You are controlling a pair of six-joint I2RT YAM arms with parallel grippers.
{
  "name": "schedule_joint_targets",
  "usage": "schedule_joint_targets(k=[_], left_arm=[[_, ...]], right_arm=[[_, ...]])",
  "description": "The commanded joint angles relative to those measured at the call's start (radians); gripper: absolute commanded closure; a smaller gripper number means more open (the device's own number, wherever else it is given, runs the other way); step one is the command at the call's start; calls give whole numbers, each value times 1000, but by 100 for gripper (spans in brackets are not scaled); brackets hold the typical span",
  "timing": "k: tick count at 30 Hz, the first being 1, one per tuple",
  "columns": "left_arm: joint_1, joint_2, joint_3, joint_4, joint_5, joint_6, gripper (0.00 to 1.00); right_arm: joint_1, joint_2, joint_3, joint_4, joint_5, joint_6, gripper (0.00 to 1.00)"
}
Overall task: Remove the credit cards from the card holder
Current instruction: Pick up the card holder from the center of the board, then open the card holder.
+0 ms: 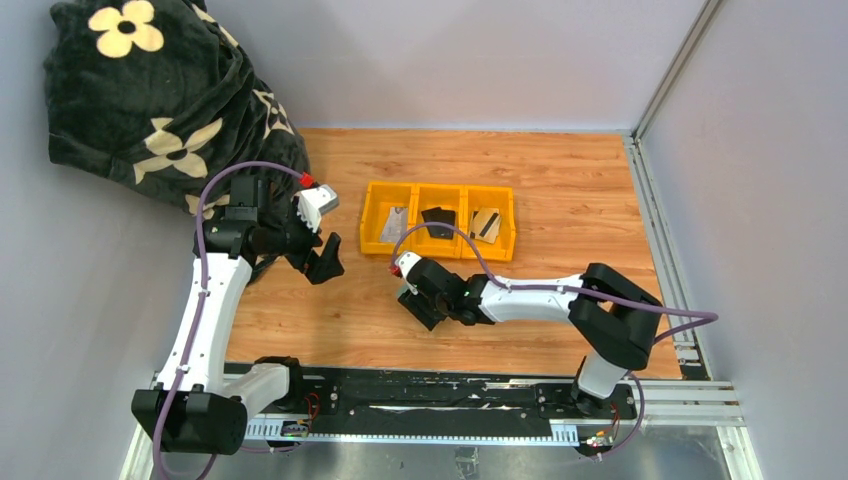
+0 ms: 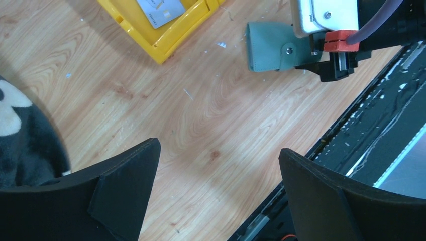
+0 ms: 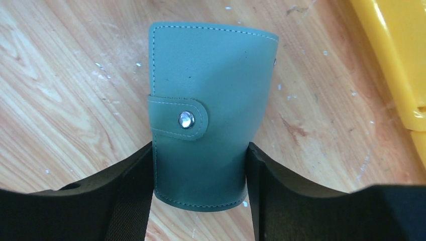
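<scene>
From my station I see the right fingers [image 3: 125,201] pinching the card holder [image 3: 211,100]: in the right wrist view one black finger touches each long edge of the sage-green wallet near its closer end. The card holder lies flat on the wooden counter [image 1: 570,200], folded closed, its strap snapped down by a small metal clasp [image 3: 186,119]. It sits just in front of the yellow tray [image 1: 440,186], near the tray's left end, and apart from it. In the overhead view the right arm's wrist covers most of it, while the left wrist camera shows it poking out from under that wrist. The credit cards [image 1: 396,224] lie in the tray, some in each compartment: grey on the left, black ones [image 1: 438,220] in the middle, and tan ones [image 1: 486,224] with dark stripes on the right. The left fingers [image 2: 120,196] are spread wide and hang over bare wood to the left of the tray, well apart from the card holder. Behind the left arm, a black plush blanket [image 1: 150,90] with cream flowers is heaped in the far left corner.
</scene>
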Motion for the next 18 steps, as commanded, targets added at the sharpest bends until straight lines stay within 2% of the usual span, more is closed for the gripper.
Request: schedule_joint_targets(k=[1,6,14,18], left_arm=[[-4,6,13,-17,79,-66,0],[-3,35,16,-16,204,-204,0],[-6,83,67,-5,279,-410,0],[-20,84,97,2,310,-468,0]], right_arm=[[23,-66,-33,-31,118,24,42],[45,-184,-12,-3,144,34,42],[92,-291,86,22,159,14,42],[127,-306,152,41,159,-5,42]])
